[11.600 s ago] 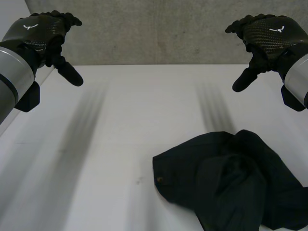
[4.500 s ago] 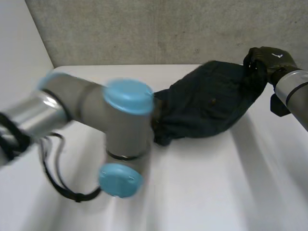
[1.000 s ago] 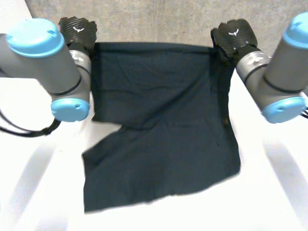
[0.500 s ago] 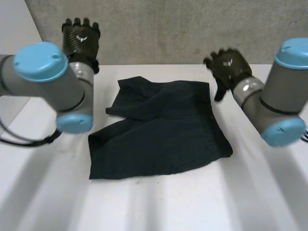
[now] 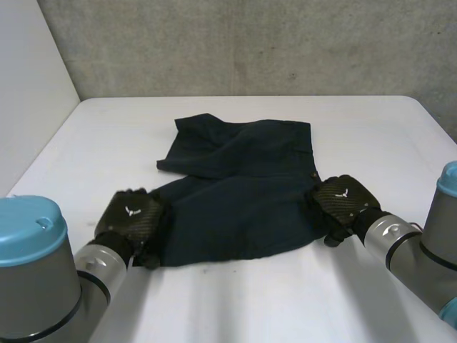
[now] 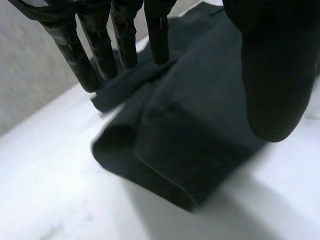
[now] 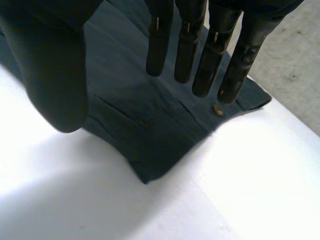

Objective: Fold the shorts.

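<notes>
Your dark, creased shorts (image 5: 243,186) lie on the table (image 5: 371,136); left hand (image 5: 134,216) and right hand (image 5: 343,202), both unclenched, perhaps touch its near corners.

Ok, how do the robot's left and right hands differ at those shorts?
The left hand is at the near left corner of the shorts, the right hand at the near right corner. Under the left hand the cloth edge is doubled and thick; under the right hand it lies flat, with a button by its fingertips. Both are open, gripping nothing.
</notes>
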Tool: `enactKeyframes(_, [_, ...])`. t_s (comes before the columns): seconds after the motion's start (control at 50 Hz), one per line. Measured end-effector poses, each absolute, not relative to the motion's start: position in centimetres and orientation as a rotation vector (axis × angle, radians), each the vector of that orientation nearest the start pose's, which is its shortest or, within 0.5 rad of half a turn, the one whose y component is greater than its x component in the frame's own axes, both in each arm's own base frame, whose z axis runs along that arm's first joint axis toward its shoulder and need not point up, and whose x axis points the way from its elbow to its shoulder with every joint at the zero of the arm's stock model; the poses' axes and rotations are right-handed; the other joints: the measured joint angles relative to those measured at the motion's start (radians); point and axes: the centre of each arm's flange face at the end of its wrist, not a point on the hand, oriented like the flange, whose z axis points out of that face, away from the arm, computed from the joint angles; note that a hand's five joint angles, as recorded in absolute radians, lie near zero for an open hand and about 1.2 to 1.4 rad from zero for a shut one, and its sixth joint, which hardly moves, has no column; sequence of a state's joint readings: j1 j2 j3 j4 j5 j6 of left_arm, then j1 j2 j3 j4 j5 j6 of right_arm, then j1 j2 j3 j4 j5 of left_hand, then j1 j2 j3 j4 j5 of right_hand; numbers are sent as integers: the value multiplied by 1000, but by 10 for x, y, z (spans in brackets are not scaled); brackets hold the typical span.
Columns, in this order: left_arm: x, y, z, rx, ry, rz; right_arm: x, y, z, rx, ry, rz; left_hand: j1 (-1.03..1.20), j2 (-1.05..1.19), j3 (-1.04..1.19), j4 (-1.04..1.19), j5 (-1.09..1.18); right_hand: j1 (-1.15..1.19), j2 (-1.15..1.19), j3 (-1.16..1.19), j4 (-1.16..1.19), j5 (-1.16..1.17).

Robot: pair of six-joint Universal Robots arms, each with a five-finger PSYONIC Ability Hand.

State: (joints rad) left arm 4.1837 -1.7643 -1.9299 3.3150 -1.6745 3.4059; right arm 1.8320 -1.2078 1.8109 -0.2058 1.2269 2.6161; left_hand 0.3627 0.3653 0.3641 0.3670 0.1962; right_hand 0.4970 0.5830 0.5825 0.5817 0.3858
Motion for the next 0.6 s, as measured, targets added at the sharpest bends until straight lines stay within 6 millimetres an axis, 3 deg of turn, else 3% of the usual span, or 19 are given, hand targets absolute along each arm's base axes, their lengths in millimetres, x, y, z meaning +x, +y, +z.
enactKeyframes(0.2, [-248, -186, 140, 926, 2559, -1689, 231, -273, 127, -1224, 2179, -1730, 37, 40, 39, 38, 37, 115, 134, 134, 133, 126])
enactKeyframes(0.38, [-249, -188, 136, 932, 2552, -1680, 231, -280, 117, -1222, 2194, -1706, 38, 50, 49, 51, 46, 117, 136, 136, 135, 128])
enactKeyframes(0.44, [-249, -191, 132, 931, 2552, -1671, 231, -281, 117, -1222, 2192, -1708, 73, 75, 73, 72, 70, 261, 321, 325, 310, 299])
enactKeyframes(0.46, [-249, -192, 131, 930, 2550, -1671, 231, -281, 118, -1222, 2188, -1713, 99, 94, 94, 93, 91, 375, 471, 472, 475, 459])
enactKeyframes(0.6, [-250, -200, 126, 907, 2529, -1703, 233, -283, 121, -1225, 2163, -1742, 215, 203, 202, 202, 196, 425, 584, 603, 607, 580])
